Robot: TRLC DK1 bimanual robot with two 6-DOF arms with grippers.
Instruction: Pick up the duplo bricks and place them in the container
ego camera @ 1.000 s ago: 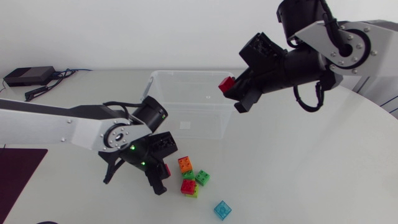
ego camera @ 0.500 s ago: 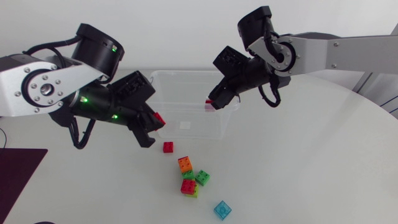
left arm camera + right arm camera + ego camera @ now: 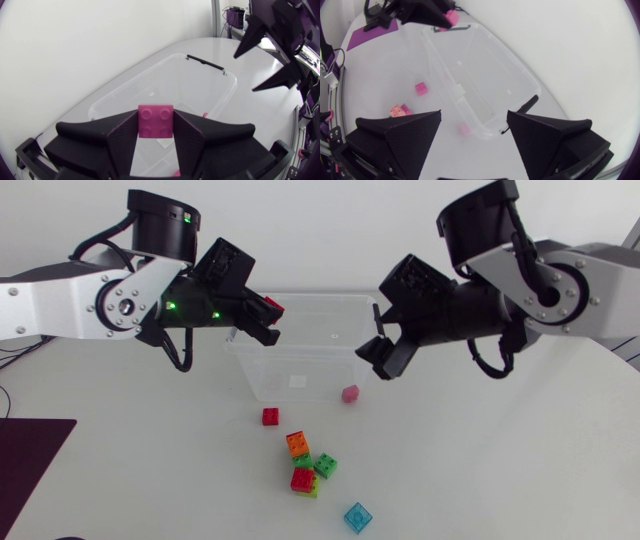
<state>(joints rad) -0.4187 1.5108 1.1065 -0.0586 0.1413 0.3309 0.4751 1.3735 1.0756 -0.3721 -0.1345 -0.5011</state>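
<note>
Two things could be going wrong for you here. Your left gripper (image 3: pixel 156 125) is pinching a red brick (image 3: pixel 272 307) from two sides. It is hanging above the container (image 3: pixel 300 347), close to its left rim rather than over its middle. If you are letting go from there, I judge the brick could be clipping the rim and bouncing out onto the desk (image 3: pixel 500 460). Your right gripper (image 3: pixel 383 342) is standing spread and empty just beside the container's right rim. A careless swing could be knocking the light container askew, or the two arms could be crowding each other above it.

You are counting:
- one container
- one brick in the left gripper
- one pinkish brick (image 3: pixel 350 393) at the container's front right corner, where you cannot tell whether it is lying inside the clear wall or just outside
- one small red brick (image 3: pixel 270 416) lying alone just in front of the container
- a tight cluster (image 3: pixel 307 465) further in front, showing orange, red and green pieces, roughly five, some stacked so the count is uncertain
- one blue brick (image 3: pixel 357 516) lying furthest from the container
</note>
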